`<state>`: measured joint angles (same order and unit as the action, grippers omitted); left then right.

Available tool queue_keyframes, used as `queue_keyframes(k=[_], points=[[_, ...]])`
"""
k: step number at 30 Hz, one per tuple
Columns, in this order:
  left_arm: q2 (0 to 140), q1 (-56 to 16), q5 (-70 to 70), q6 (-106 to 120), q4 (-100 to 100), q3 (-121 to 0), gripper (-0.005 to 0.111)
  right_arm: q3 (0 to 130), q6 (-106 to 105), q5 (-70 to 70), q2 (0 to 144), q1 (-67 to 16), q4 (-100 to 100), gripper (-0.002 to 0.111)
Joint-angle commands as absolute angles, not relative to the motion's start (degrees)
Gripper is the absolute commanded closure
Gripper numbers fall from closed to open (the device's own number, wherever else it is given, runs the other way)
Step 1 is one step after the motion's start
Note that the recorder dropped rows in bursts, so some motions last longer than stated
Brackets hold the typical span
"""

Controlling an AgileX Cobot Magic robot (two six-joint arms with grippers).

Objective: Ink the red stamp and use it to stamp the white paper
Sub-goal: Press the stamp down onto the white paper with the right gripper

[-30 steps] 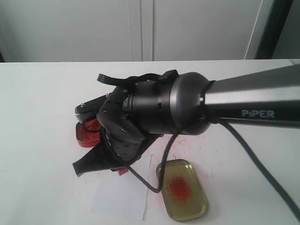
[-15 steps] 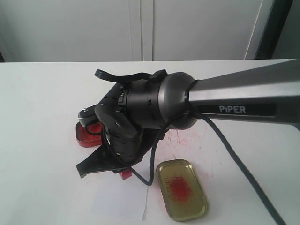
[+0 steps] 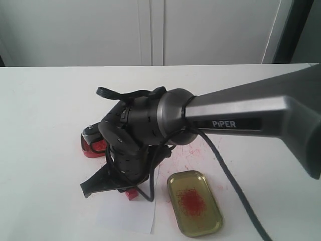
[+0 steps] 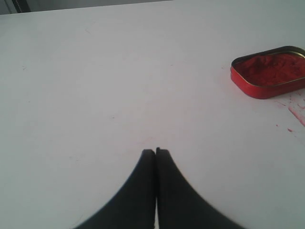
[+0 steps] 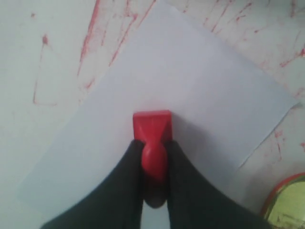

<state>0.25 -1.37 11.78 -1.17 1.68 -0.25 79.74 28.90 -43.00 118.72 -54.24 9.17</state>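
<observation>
Exterior and wrist views of the stamping position. The right hand (image 5: 153,153), carried by an arm that reaches across the middle of the exterior view, is clenched on the narrow knob of the red stamp (image 5: 152,128), one dark finger on either side. The stamp's square base faces down over the white paper (image 5: 195,90). In the right wrist view the base sits inside the sheet, well in from its corners. Whether it is touching the sheet cannot be told.

In the exterior view the stamp (image 3: 132,193) appears over the far half of the paper (image 3: 125,217). The paper's right edge runs just beside the gold tin lid (image 3: 194,203) with a narrow gap between them. The red ink tin (image 3: 93,147) lies beyond the paper's far left corner, partly hidden by the wrist. Red smears (image 3: 196,150) mark the worktop (image 3: 45,100) between tin and lid.

Broad bare worktop lies to the left of the tin and paper and behind the arm. The left hand (image 4: 156,152) is clenched on nothing, fingertips pressed together, over open worktop (image 4: 95,71), well apart from the ink tin (image 4: 269,71).
</observation>
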Motion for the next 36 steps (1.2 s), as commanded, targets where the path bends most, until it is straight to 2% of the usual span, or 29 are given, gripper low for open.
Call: queue_keyframes(k=[1, 11, 23, 36], points=[[0.00, -1.29, 11.60, -1.31, 1.66, 0.00, 0.107, 78.64, 26.13, -43.69, 124.78, -53.77, 4.77, 0.108], [0.00, -1.29, 11.60, -1.31, 1.66, 0.00, 0.107, 78.64, 25.44, -43.21, 124.62, -53.77, 3.69, 0.108], [0.00, -1.29, 11.60, -1.31, 1.66, 0.00, 0.107, 78.76, 25.69, -41.97, 117.41, -53.61, 4.32, 0.108], [0.00, -1.29, 11.60, -1.31, 1.66, 0.00, 0.107, 78.76, 33.80, -40.06, 113.26, -53.61, 8.80, 0.108]])
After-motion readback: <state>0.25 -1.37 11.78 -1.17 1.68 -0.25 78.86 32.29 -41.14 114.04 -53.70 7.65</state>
